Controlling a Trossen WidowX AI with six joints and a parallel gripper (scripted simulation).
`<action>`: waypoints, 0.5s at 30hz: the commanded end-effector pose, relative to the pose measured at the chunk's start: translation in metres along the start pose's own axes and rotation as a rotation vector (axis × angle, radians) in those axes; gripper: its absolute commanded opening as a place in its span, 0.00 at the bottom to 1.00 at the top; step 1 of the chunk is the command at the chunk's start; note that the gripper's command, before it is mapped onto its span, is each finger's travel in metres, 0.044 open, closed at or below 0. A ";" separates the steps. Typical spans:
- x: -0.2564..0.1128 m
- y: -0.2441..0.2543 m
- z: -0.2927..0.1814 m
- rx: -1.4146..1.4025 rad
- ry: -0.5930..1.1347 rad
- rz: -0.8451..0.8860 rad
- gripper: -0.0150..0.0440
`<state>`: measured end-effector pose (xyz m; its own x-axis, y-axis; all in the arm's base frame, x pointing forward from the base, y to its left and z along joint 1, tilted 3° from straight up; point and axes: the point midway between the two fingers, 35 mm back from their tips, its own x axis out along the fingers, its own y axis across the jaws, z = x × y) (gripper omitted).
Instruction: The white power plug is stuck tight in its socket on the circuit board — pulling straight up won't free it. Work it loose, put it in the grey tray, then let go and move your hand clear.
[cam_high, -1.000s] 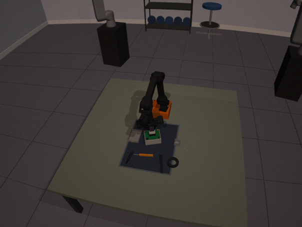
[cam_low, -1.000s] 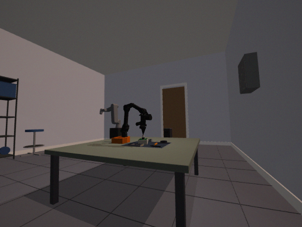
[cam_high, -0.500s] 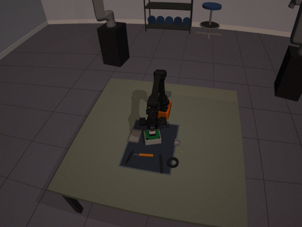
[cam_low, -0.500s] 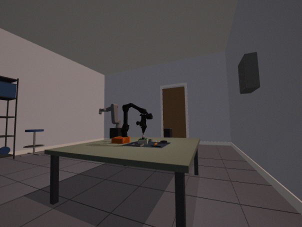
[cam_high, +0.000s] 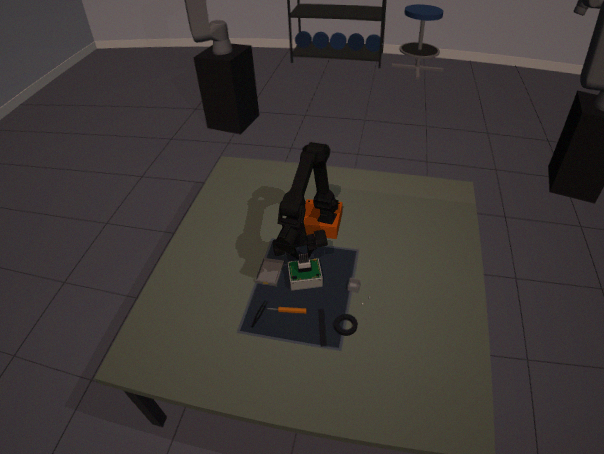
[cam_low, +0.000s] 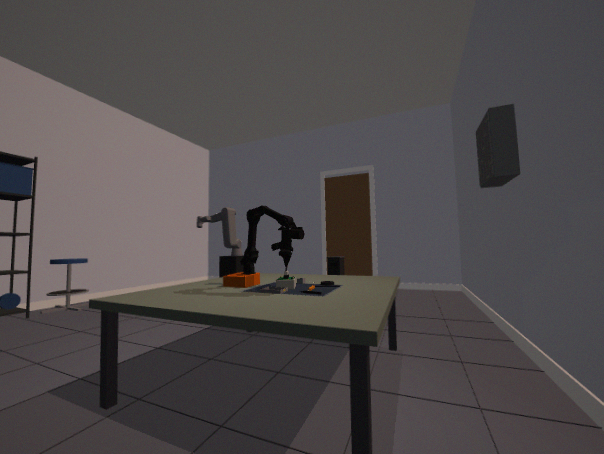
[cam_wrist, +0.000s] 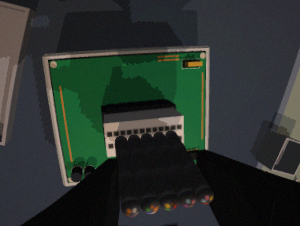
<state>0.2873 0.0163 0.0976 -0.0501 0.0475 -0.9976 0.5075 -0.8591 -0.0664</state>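
The white power plug (cam_high: 304, 264) (cam_wrist: 145, 121) is at the black socket (cam_wrist: 137, 106) on the green circuit board (cam_high: 314, 271) (cam_wrist: 190, 100), with dark wires rising from it. In the wrist view the plug's grey side face shows and it looks slightly tilted; how deep it sits cannot be told. My gripper (cam_low: 286, 269) (cam_wrist: 157, 164) is shut on the plug, one dark finger on each side, wires between them. The grey tray (cam_high: 270, 273) (cam_wrist: 11, 65) lies beside the board, on its left in the top view, and shows nothing inside.
The board's white box stands on the dark mat (cam_high: 332, 305). An orange box (cam_high: 332, 227) (cam_low: 242, 279) is by the arm's base. An orange-handled screwdriver (cam_high: 292, 310), black tweezers (cam_high: 258, 314), a dark strip (cam_high: 322, 327), a black ring (cam_high: 335, 325) and a small grey container (cam_high: 354, 285) lie around.
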 end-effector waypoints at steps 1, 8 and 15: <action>-0.009 -0.004 0.000 0.007 0.020 0.078 0.25; -0.009 -0.018 0.000 0.009 0.020 0.244 0.25; -0.011 -0.013 0.000 0.008 0.020 0.180 0.25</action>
<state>0.2812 0.0267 0.1002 0.0597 -0.1400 -0.9883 0.4918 -0.8575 0.1512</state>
